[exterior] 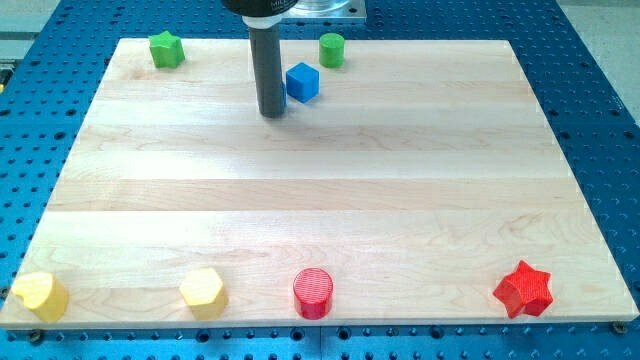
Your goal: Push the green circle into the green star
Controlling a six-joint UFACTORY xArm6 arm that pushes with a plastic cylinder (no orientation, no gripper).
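Note:
The green circle (332, 49) stands near the board's top edge, right of centre. The green star (166, 49) sits near the top left corner, far to the circle's left. My tip (272, 113) rests on the board below and between them, just left of and below a blue cube (302, 82). The tip is against a second blue block, mostly hidden behind the rod. The rod rises from the tip to the view's top.
Along the bottom edge lie a yellow block (41, 296) at the left corner, a yellow hexagon (203, 292), a red circle (313, 293) and a red star (523, 289). The wooden board (320, 200) lies on a blue perforated table.

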